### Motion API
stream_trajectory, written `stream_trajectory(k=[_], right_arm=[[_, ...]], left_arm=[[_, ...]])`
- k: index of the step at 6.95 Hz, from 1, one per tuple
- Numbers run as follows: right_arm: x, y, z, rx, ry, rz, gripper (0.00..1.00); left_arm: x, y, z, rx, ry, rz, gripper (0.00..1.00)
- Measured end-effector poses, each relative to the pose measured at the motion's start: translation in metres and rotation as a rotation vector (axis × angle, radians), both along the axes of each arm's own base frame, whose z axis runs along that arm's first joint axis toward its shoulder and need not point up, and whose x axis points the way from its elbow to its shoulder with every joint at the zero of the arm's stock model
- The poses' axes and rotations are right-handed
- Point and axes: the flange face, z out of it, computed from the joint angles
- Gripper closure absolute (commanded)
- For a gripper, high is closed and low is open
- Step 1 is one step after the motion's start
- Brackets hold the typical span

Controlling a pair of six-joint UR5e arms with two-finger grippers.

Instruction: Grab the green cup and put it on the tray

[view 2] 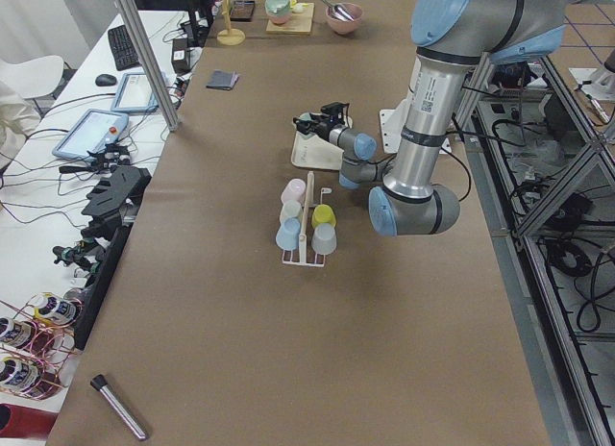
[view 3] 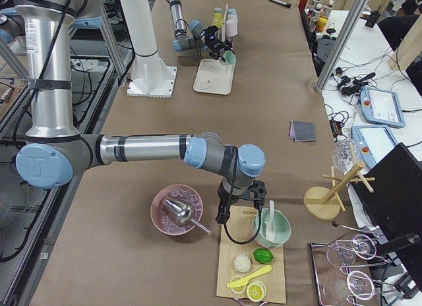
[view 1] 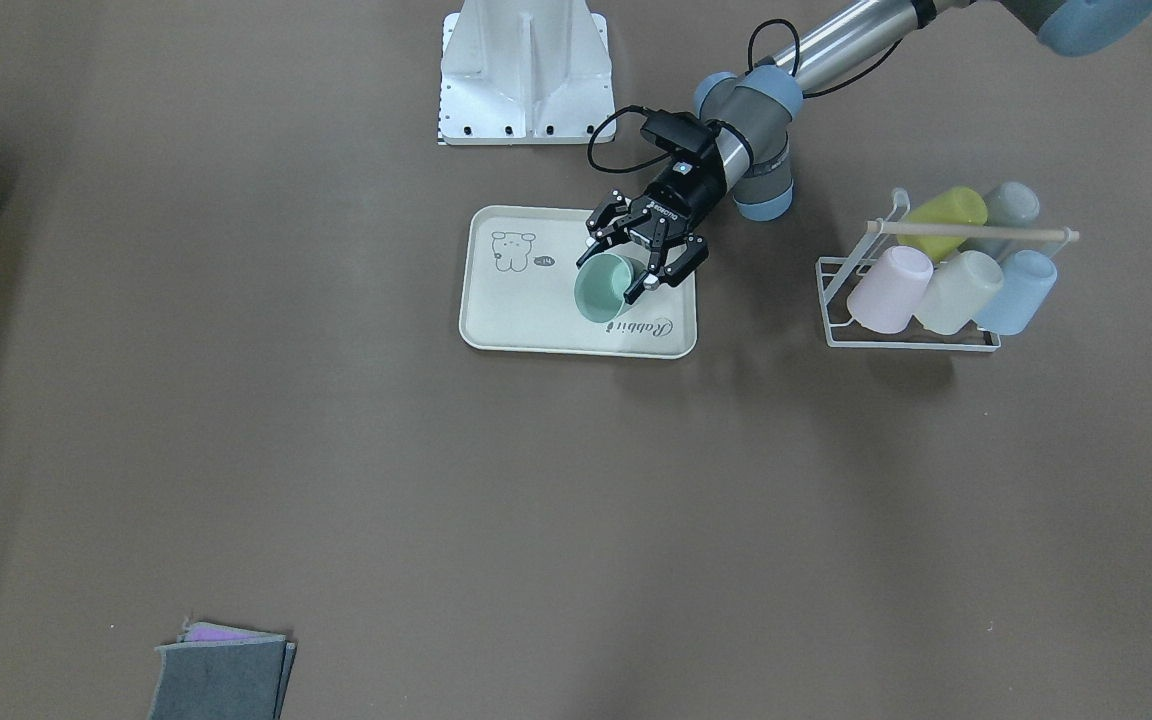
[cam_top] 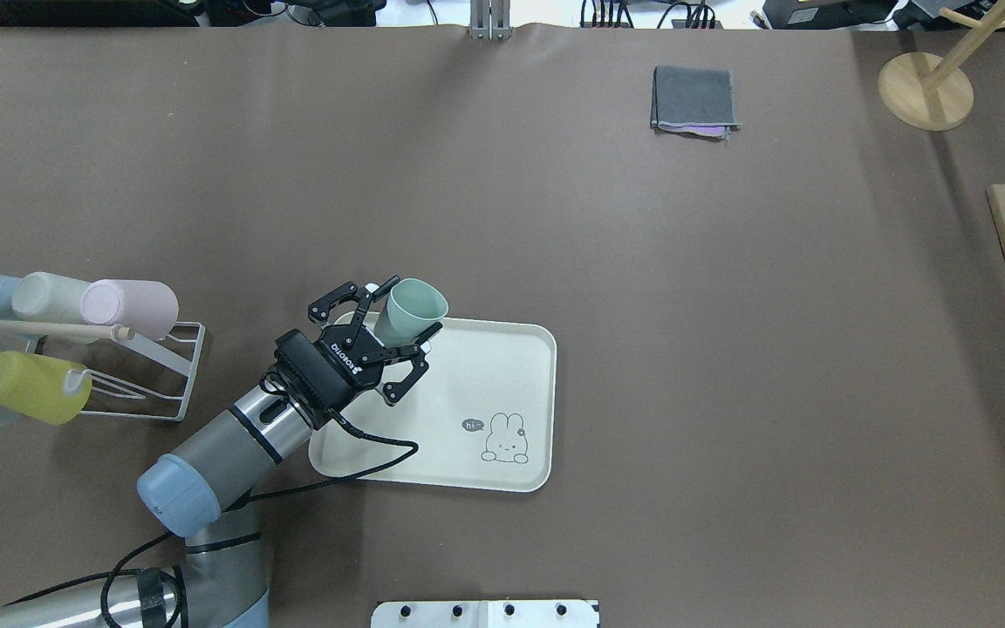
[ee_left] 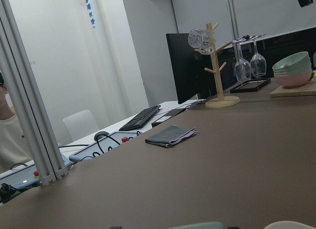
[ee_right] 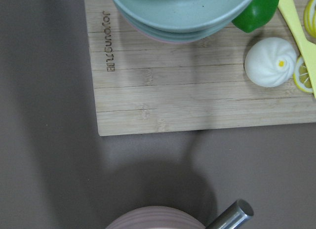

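The green cup (view 1: pixel 604 288) is a mint tumbler, tilted, held over the far-left part of the tray (view 1: pixel 536 322). My left gripper (view 1: pixel 620 264) is shut on the green cup, with one finger on each side of it. In the overhead view the cup (cam_top: pixel 413 307) sits between the fingers of the left gripper (cam_top: pixel 402 312) above the corner of the cream tray (cam_top: pixel 502 366), its mouth pointing away from the robot. My right gripper (view 3: pixel 232 220) shows only in the exterior right view, over a wooden board, and it is open.
A white wire rack (cam_top: pixel 149 384) with several pastel cups stands left of the tray. A folded grey cloth (cam_top: pixel 694 100) lies at the far side. A wooden board (view 3: pixel 254 260) with bowls and food and a pink bowl (view 3: pixel 177 210) are at the right end.
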Motion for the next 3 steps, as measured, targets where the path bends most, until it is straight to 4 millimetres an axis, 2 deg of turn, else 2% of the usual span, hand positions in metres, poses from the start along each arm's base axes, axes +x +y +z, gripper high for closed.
stream_trajectory(k=[3], right_arm=[[0.000, 0.000, 0.000, -0.001, 0.001, 0.000, 0.00]], left_arm=[[0.015, 0.008, -0.025, 0.006, 0.022, 0.012, 0.24]])
